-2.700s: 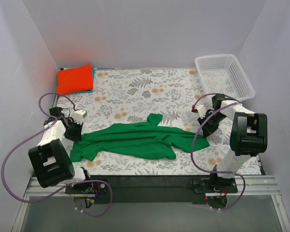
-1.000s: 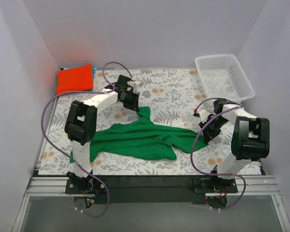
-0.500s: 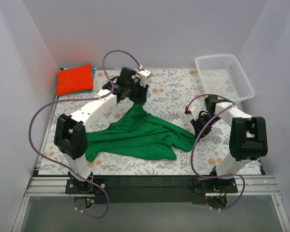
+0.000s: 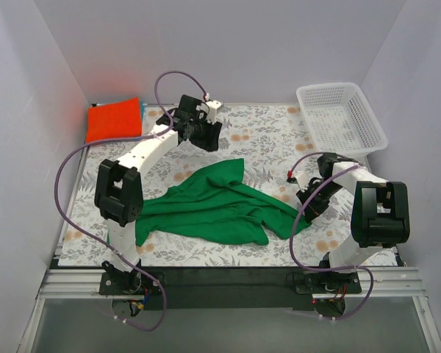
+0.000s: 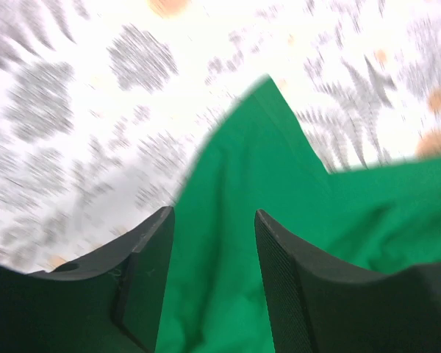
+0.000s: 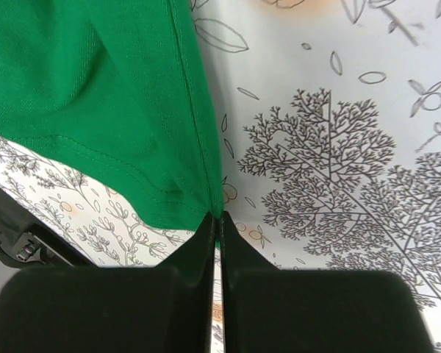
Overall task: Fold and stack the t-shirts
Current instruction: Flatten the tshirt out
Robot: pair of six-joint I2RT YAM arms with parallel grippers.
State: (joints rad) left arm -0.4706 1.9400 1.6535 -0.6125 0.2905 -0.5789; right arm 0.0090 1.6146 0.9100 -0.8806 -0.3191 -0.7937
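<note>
A bright green t-shirt (image 4: 213,209) lies crumpled across the middle of the flowered table; its upper corner points to the back. My left gripper (image 4: 208,137) hangs open and empty above and behind that corner. In the left wrist view the green shirt (image 5: 264,184) shows below and between the open fingers (image 5: 151,254). My right gripper (image 4: 306,211) is shut on the shirt's right edge. In the right wrist view the green cloth (image 6: 117,88) runs into the closed gripper (image 6: 217,218). A folded orange-red t-shirt (image 4: 114,120) lies at the back left, with a sliver of blue cloth (image 4: 142,112) beside it.
A white plastic mesh basket (image 4: 340,116) stands at the back right corner. White walls enclose the table on three sides. The left arm's purple cable loops over the table's left side. The black rail runs along the near edge.
The left gripper reached from the shirt's left end to its upper part, pulled it up toward the back, then opened; the cloth has dropped flat. The right gripper kept hold of the right edge.
</note>
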